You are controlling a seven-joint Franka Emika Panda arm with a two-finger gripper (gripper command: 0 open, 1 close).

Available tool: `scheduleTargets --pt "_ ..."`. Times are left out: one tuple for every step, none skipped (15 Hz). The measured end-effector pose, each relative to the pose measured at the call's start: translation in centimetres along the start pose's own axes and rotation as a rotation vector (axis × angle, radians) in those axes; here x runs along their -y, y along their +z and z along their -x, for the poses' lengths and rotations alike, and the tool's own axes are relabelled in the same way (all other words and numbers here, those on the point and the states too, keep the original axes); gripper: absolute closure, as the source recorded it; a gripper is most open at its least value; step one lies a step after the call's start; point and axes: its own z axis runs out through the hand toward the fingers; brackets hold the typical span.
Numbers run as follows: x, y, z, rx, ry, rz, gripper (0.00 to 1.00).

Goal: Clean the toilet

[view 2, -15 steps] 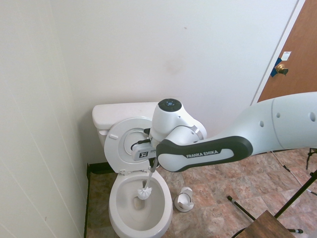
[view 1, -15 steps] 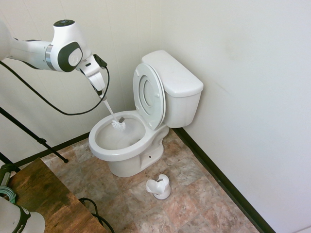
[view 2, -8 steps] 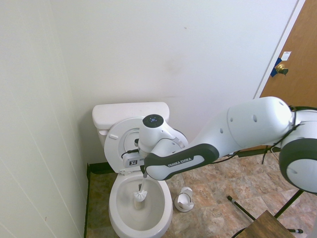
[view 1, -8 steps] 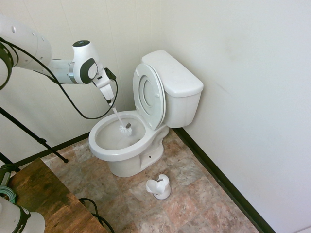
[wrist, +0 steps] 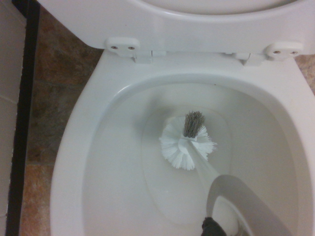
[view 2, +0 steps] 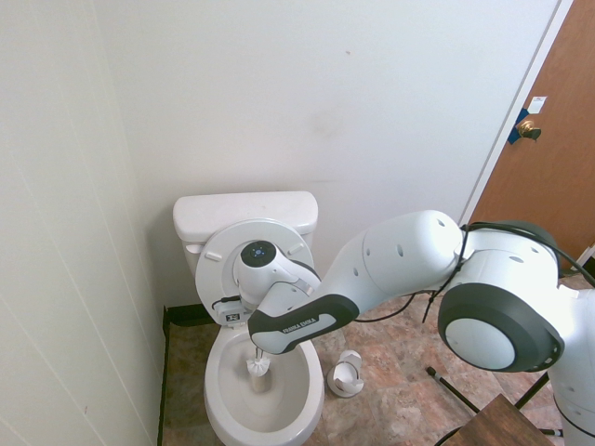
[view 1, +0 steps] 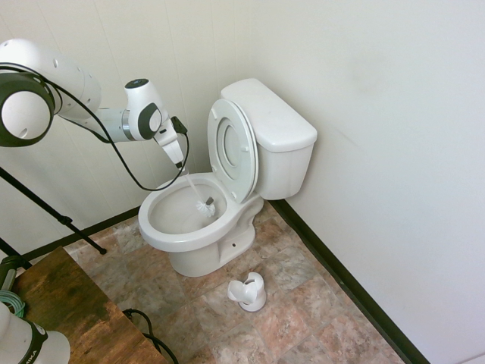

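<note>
Gripper [view 1: 180, 161] clamped tight on the handle of a white toilet brush [view 1: 204, 205], fingers closed as far as they go around the thin shaft, pointing steeply downward. Brush slanting down and away from the fingers, bristle head [wrist: 187, 145] sunk deep inside the bowl, near the far inner wall below the hinges; contact with the ceramic not clear. Grey tuft at the tip of the white bristles visible in the wrist view.

Directly beneath the hand, the toilet [view 2: 263, 405]: bowl rim uncovered, seat and lid [view 1: 233, 149] tipped upright against the tank [view 1: 274, 119] just beyond the gripper. In the second exterior view, wrist body [view 2: 258, 280] hanging right in front of the raised lid, brush head [view 2: 257, 368] showing below it in the bowl.

On the tiled floor [view 1: 295, 318] beside the bowl, well apart from the hand, small white brush holder [view 1: 248, 292] standing by itself. Brown door [view 2: 552, 139] far off behind the arm.
</note>
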Motion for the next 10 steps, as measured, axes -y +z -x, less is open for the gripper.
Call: scheduleTargets --pt "0.4 0.3 0.4 -0.003 -0.001 -0.003 1.0" --pt "0.9 0.5 0.9 -0.006 -0.003 -0.007 1.0" --pt "1.4 0.7 1.4 -0.007 -0.007 -0.01 1.0" --pt "1.9 1.0 1.9 -0.008 -0.012 -0.01 1.0" --pt "2.4 1.3 2.3 -0.011 -0.016 -0.007 1.0" --pt "2.8 1.7 2.6 -0.012 -0.02 -0.004 1.0" --pt "3.1 2.1 3.1 -0.012 -0.025 -0.002 1.0" --pt "3.3 2.5 3.6 -0.012 -0.032 0.001 1.0" --pt "3.3 2.9 4.4 -0.012 -0.04 0.007 1.0" --pt "3.2 3.5 5.1 -0.012 -0.046 0.019 1.0"
